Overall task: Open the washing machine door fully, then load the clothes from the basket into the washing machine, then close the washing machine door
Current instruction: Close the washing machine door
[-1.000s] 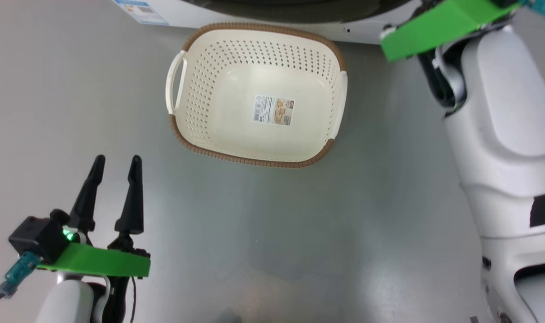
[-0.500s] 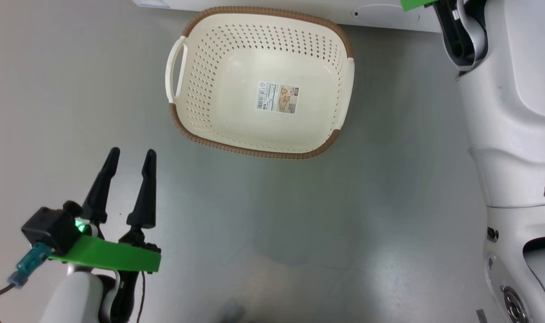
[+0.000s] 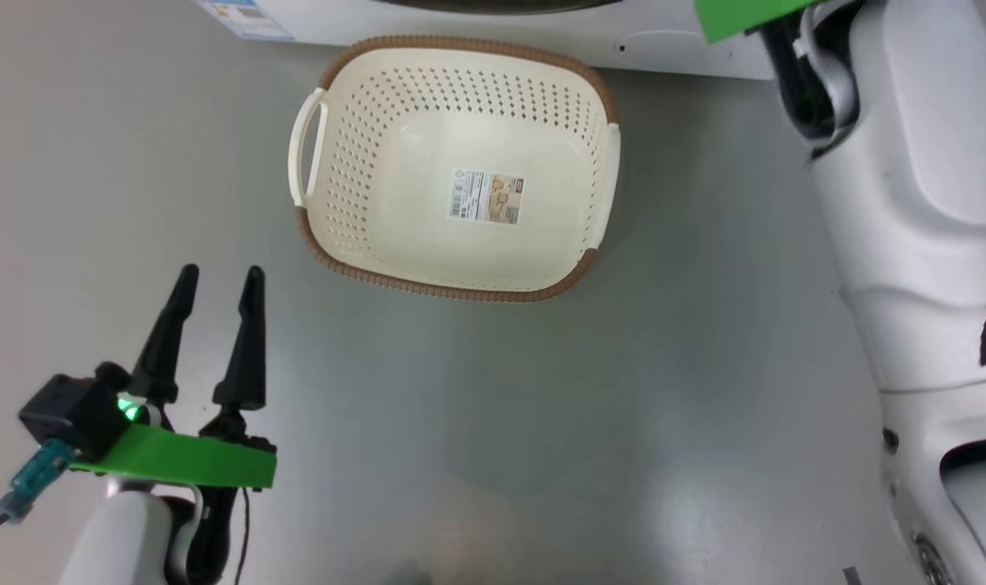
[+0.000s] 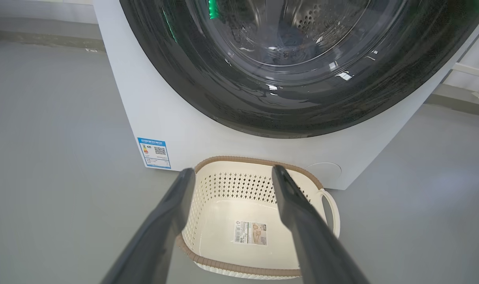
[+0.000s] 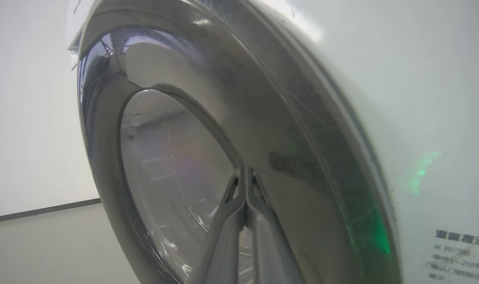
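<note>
Black door (image 5: 208,98) seemingly touches right claw (image 5: 246,172) (shut).

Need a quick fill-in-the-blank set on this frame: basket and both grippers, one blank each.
1. Apart from a label sticker on its bottom, the basket is ___.
2. The left gripper, above the floor, is ___.
3. The right gripper, pointing at the black rim of the washing machine door, is ___.
Missing words: empty; open; shut.
</note>
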Robot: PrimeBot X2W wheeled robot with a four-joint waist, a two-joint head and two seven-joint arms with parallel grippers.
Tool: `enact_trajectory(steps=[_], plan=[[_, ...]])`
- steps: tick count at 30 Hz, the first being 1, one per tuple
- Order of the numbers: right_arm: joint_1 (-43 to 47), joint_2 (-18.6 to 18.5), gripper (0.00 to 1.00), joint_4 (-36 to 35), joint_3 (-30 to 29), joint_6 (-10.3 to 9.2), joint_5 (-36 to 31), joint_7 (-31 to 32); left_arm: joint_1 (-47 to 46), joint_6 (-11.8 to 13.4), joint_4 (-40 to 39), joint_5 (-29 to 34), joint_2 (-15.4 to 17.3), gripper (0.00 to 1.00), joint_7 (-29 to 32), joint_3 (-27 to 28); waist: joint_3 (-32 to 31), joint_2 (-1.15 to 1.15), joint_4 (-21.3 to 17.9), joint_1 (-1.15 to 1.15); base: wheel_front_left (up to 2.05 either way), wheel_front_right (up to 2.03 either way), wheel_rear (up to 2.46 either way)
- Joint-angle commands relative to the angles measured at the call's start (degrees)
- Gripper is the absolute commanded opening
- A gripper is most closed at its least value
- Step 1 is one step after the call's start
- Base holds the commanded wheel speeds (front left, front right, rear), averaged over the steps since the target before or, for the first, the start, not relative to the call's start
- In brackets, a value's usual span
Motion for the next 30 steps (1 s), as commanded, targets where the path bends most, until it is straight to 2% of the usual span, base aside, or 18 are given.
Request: enact_trajectory(steps=[1,11,24,25,27,28,29,30], plan=[[2.25,2.28,0.0,-1.72,1.19,-0.33,1.24,0.18,0.46,-0.18,-0.8,0.11,2.75,1.0,-0.51,2.61,-1.05,0.0,-0.91,0.0,0.0,0.0,0.0],[11.49,2.28,0.0,-5.05,3.5,-0.33,4.82,0.18,2.46,-0.18,-1.36,1.79,3.16,1.0,-0.51,5.39,-5.8,0.0,-3.91,0.0,0.0,0.0,0.0],[26.74,2.28,0.0,-7.26,2.36,-0.33,2.53,0.18,6.96,-0.18,-2.06,4.47,3.14,1.0,-0.51,8.6,-14.17,0.0,-8.18,0.0,0.0,0.0,0.0],[27.85,2.28,0.06,-7.25,2.12,-0.33,3.08,0.18,7.37,-0.18,-2.25,4.59,3.1,1.0,-0.51,9.08,-14.8,0.0,-8.55,0.0,0.0,0.0,0.0],[29.79,2.28,0.36,-7.39,1.87,-0.33,2.89,0.18,8.17,-0.18,-2.36,5.03,3.16,1.0,-0.51,9.7,-16.01,0.0,-9.23,0.0,0.0,0.0,0.0],[30.8,2.28,0.65,-7.57,1.58,-0.33,3.3,0.18,8.54,-0.18,-2.41,5.25,3.17,1.0,-0.51,9.98,-16.6,0.0,-9.56,0.0,0.0,0.0,0.0],[31.76,2.28,1.0,-7.81,1.42,-0.33,3.32,0.18,8.89,-0.18,-2.43,5.49,3.18,1.0,-0.51,10.22,-17.16,0.0,-9.87,0.0,0.0,0.0,0.0],[31.76,2.28,1.0,-7.81,1.42,-0.33,3.32,0.18,8.89,-0.18,-2.43,5.49,3.18,1.0,-0.51,10.22,-17.16,0.0,-9.87,0.0,0.0,0.0,0.0]])
